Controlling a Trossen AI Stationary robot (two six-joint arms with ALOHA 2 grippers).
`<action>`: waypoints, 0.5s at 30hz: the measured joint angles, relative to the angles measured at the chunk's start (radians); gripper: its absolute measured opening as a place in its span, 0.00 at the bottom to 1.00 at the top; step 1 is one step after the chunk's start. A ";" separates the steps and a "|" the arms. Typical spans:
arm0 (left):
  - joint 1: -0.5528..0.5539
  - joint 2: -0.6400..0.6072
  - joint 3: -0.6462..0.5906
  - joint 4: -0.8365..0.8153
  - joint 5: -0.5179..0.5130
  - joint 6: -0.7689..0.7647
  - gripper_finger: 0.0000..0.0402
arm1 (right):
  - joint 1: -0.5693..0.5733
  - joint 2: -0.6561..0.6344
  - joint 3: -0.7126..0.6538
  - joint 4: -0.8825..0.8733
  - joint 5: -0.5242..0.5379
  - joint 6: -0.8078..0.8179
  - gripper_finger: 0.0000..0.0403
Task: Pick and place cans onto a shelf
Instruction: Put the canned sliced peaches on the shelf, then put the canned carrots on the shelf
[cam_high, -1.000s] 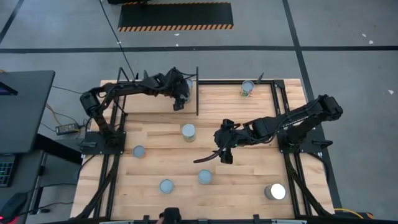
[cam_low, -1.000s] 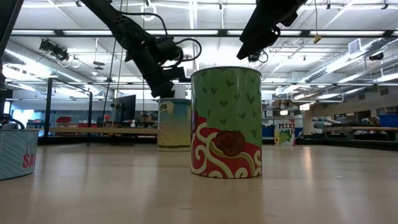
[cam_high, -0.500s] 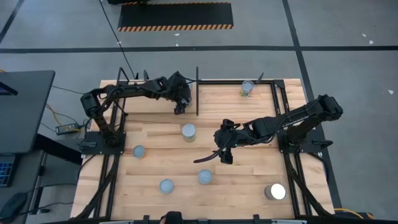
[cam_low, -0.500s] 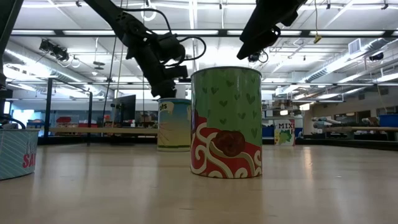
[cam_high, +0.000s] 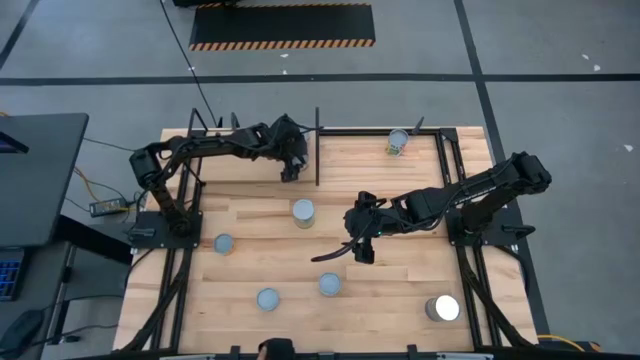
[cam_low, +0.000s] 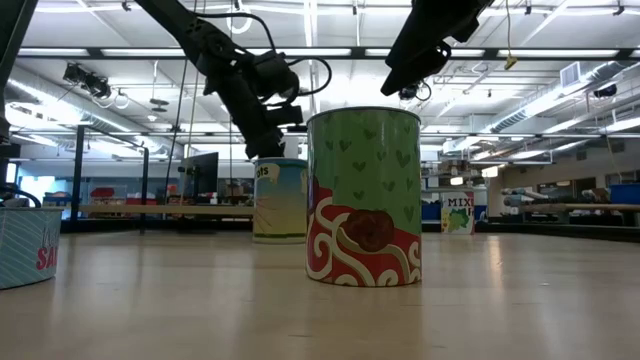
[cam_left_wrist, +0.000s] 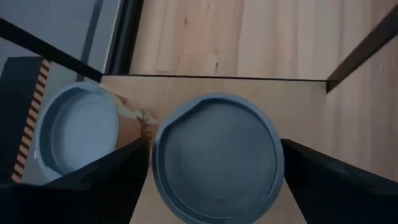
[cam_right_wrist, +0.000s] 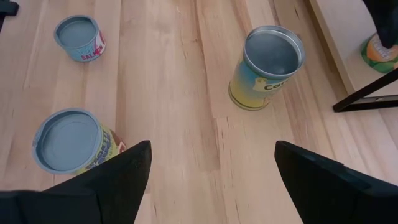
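On the shelf (cam_left_wrist: 249, 93), near its right end, two cans stand upright side by side: one (cam_left_wrist: 78, 134) off to the side and one (cam_left_wrist: 217, 158) between the fingers of my open left gripper (cam_left_wrist: 216, 149), which slants down over it (cam_high: 288, 168). Another can (cam_high: 398, 142) stands on the table beyond the shelf's right end (cam_high: 425, 150). Several cans rest on the table, among them one (cam_high: 303, 212) at mid-table and a wider bright one (cam_high: 442, 308) near the front right. My right gripper (cam_high: 358, 250) hovers open above the table's middle, holding nothing. My left gripper has one finger (cam_left_wrist: 124, 174) on either side of the can's round top (cam_left_wrist: 168, 134), coming from above at a slant. Whether the fingers touch the can's wall I cannot tell. The can stands upright on the shelf panel.
Black posts (cam_high: 317, 150) rise from the shelf beside my left gripper. In the right wrist view, three cans (cam_right_wrist: 267, 59) (cam_right_wrist: 69, 142) (cam_right_wrist: 78, 37) stand ahead on bare planks. A green-and-red can (cam_low: 362, 197) stands closest in the low view.
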 joint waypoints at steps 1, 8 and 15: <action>0.000 0.000 0.000 0.005 0.000 0.000 0.89 | 0.000 0.000 0.000 0.000 0.000 -0.001 0.87; -0.015 -0.003 0.000 0.023 0.012 0.019 0.89 | 0.000 0.000 0.000 0.000 0.000 -0.015 0.87; -0.043 -0.033 0.071 -0.083 -0.005 0.020 0.89 | -0.001 0.000 -0.011 0.070 0.000 -0.052 0.87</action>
